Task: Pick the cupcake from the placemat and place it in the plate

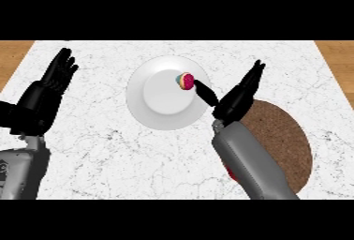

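A small cupcake (185,80) with pink and coloured topping lies on the white plate (160,101), near the plate's upper right part. My right hand (235,101) stands just right of the plate with its fingers straight and pointing up; its thumb reaches toward the cupcake, its tip at or just short of it. The hand is open and holds nothing. A round brown placemat (287,136) lies at the right, partly hidden by my right forearm. My left hand (45,96) rests open at the left, fingers up.
The white marble counter (104,154) has wooden strips (14,54) at the far left and far right edges. Bare counter lies below and left of the plate.
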